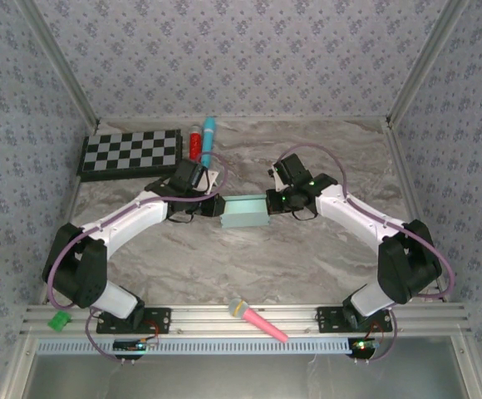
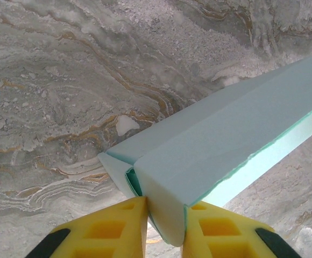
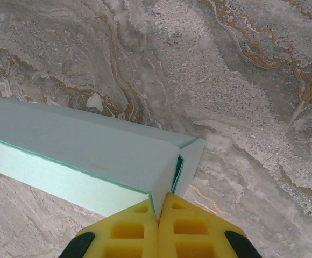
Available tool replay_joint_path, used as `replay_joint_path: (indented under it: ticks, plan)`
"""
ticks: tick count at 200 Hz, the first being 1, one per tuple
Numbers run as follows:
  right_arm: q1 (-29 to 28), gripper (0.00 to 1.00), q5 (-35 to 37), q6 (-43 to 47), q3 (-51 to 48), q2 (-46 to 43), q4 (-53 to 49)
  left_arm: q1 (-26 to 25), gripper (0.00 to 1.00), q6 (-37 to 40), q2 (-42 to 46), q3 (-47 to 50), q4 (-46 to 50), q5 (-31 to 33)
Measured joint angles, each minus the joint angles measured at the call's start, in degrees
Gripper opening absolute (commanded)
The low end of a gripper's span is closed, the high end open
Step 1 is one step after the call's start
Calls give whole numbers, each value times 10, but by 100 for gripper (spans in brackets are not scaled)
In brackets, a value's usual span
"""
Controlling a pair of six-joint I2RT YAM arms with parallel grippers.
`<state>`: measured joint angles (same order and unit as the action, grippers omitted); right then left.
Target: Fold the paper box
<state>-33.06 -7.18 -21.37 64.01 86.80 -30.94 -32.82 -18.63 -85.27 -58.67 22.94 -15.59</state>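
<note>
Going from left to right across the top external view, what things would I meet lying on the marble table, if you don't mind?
Checkerboard → red tube → cyan tube → paper box

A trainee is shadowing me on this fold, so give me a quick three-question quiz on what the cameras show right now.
1. True or false: the left end effector and the right end effector are each shut on an end of the paper box.
2. In the top view, the pink stick lies at the: A) far left corner B) near edge, on the metal rail C) far right corner
3. Fill in: the paper box is ___ the two end effectors.
Key: 1 false; 2 B; 3 between.
</note>
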Motion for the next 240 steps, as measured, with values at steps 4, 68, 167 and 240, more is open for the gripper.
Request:
replay_joint_path:
  ticks: [4,68,167,240]
  plan:
    - [0,6,0,0,0,0,0,0,25,1,0,0,0,0]
    - [-2,7,10,0,8,0,-20,-3,35,2,5,0,11,0]
    - [-3,9,15,0,20,5,-41,-3,45,8,9,-7,14,7]
    - [-4,15,12,0,40,12,-49,-3,45,8,19,-8,15,15]
